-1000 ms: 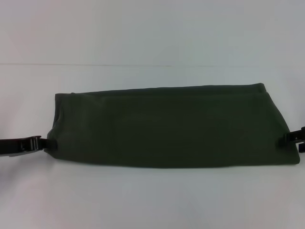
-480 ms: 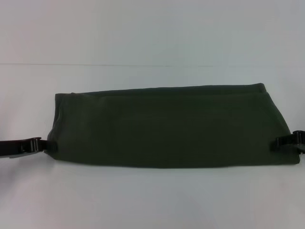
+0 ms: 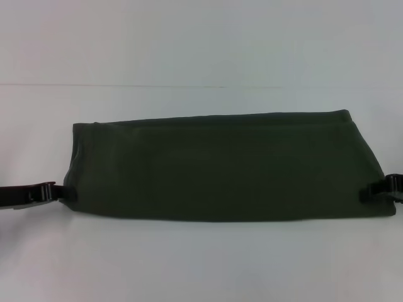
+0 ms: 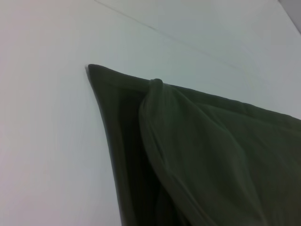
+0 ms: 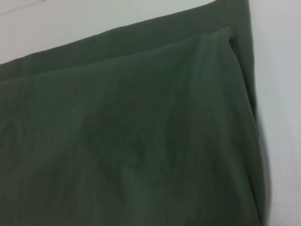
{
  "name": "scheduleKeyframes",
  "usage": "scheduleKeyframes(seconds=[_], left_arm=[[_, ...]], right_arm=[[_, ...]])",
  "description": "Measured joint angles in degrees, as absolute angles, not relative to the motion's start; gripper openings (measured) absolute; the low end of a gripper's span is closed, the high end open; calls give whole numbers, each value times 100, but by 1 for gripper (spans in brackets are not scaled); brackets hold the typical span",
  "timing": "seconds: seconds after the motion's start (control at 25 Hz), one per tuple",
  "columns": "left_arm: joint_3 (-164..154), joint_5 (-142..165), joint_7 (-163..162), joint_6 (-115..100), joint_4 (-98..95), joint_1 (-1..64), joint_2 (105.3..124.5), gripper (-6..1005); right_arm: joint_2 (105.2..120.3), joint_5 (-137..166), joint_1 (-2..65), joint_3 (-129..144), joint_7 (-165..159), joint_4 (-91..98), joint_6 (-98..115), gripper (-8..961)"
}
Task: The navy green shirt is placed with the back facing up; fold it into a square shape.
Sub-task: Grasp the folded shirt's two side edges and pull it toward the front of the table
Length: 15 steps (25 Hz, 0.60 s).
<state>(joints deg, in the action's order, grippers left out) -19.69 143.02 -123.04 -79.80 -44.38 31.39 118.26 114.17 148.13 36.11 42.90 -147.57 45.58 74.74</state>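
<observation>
The dark olive-green cotton shirt [image 3: 220, 167] is seen folded into a long horizontal band on the plain white tabletop [image 3: 201, 264], its plain side up and no lettering showing. The band runs across the middle of the head view, wider along its near edge than along its far edge.

The left claw [image 3: 61, 191] is placed at the near left corner of the band, touching the fabric edge, with the black arm reaching in from the left border. The right claw [image 3: 371, 192] is set at the near right corner in the same way. Whether the left claw is clamped on the cloth or merely resting against it cannot be told.

In the left wrist view, a folded layer of the shirt [image 4: 202, 155] is seen bulging over a flatter lower layer. In the right wrist view, two stacked layers [image 5: 131, 136] are shown lying smooth, their edges nearly aligned.
</observation>
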Motion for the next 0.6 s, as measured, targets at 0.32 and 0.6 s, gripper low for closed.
scheduleKeyframes(seconds=[0.32, 0.6], left_arm=[[-1969, 14301, -12302, -7989, -4438, 3137, 11830, 4], [-1969, 14306, -12293, -7999, -4439, 3141, 11830, 3]], right_arm=[[11422, 14802, 3605, 4268, -14663, 4548, 7469, 348], [11424, 14815, 3618, 4261, -14683, 4544, 7469, 46]])
